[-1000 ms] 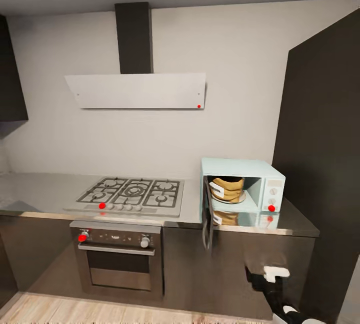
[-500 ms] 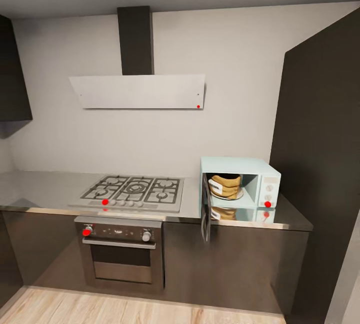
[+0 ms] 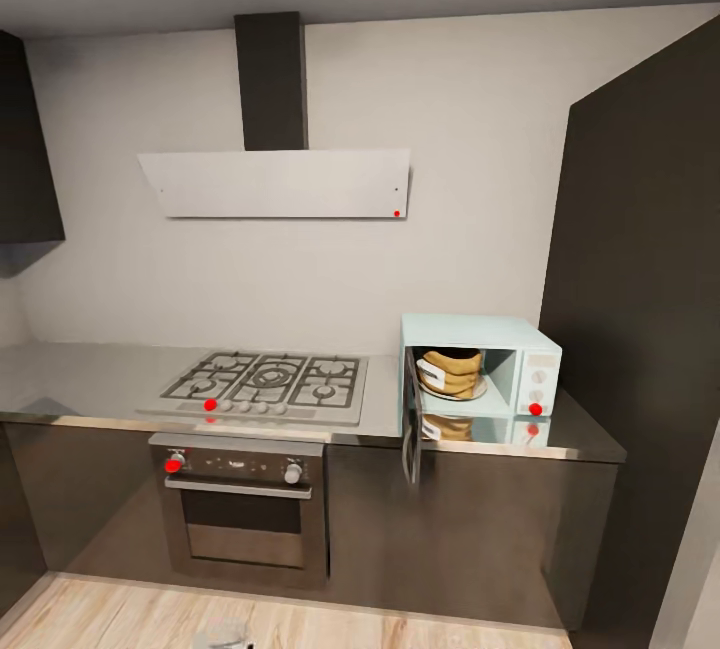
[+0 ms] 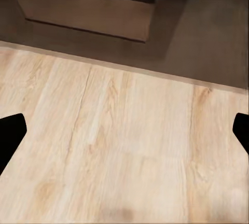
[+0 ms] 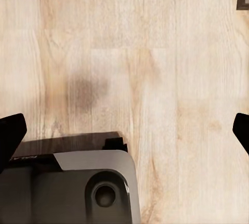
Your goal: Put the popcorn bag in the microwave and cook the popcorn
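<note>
Popcorn bag (image 3: 452, 373) crumpled orange-brown, inside boxy mint microwave (image 3: 483, 369); glass door ajar; both pincers spread.

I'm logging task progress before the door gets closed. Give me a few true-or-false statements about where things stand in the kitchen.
1. The popcorn bag sits inside the microwave. True.
2. The microwave door is shut. False: it hangs open.
3. The microwave stands on the countertop to the right of the gas hob. True.
4. The left claw grips the popcorn bag. False: its fingers are spread wide over the wood floor, holding nothing.
5. The oven sits above the hob. False: it is below.
</note>
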